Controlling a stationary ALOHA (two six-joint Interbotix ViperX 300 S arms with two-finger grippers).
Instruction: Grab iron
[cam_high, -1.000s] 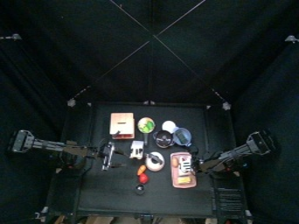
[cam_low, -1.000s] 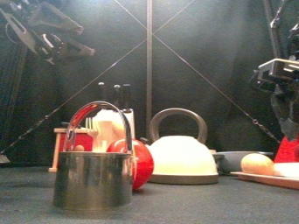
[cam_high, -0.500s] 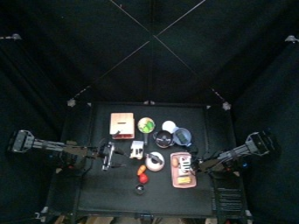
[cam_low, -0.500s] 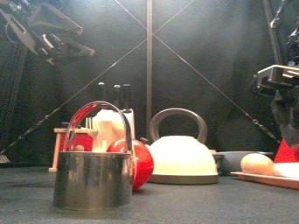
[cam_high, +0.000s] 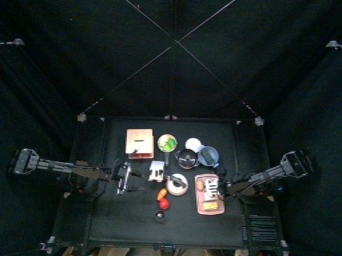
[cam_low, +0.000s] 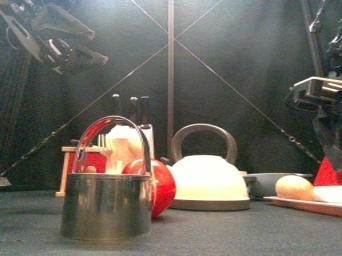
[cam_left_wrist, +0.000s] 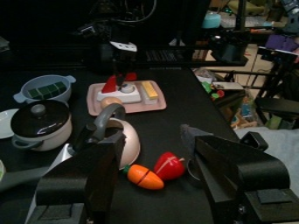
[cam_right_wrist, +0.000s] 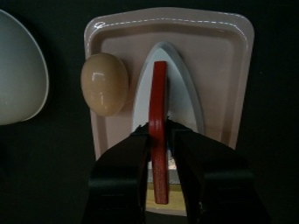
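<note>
The iron (cam_right_wrist: 176, 83) has a whitish pointed body and a red handle, and lies on a pink tray (cam_right_wrist: 222, 52) beside a tan egg (cam_right_wrist: 103, 83). My right gripper (cam_right_wrist: 158, 127) hangs straight over it, its jaws straddling the red handle with thin gaps on both sides. From above, the iron (cam_high: 209, 190) sits at the table's front right with the right arm reaching in. The left wrist view shows the iron (cam_left_wrist: 121, 85) under that arm. My left gripper (cam_left_wrist: 152, 162) is open, empty and raised on the left (cam_low: 60, 45).
A steel pot (cam_low: 107, 205), a red fruit (cam_low: 160, 188) and a white kettle (cam_low: 207, 180) stand near the front edge. An orange-tan box (cam_high: 139, 142) and bowls (cam_high: 201, 155) lie further back. A white rounded item (cam_right_wrist: 17, 70) lies beside the tray.
The right gripper's jaws have drawn closer together around the iron's red handle, and the gripper has sunk slightly. The left arm has not moved.
</note>
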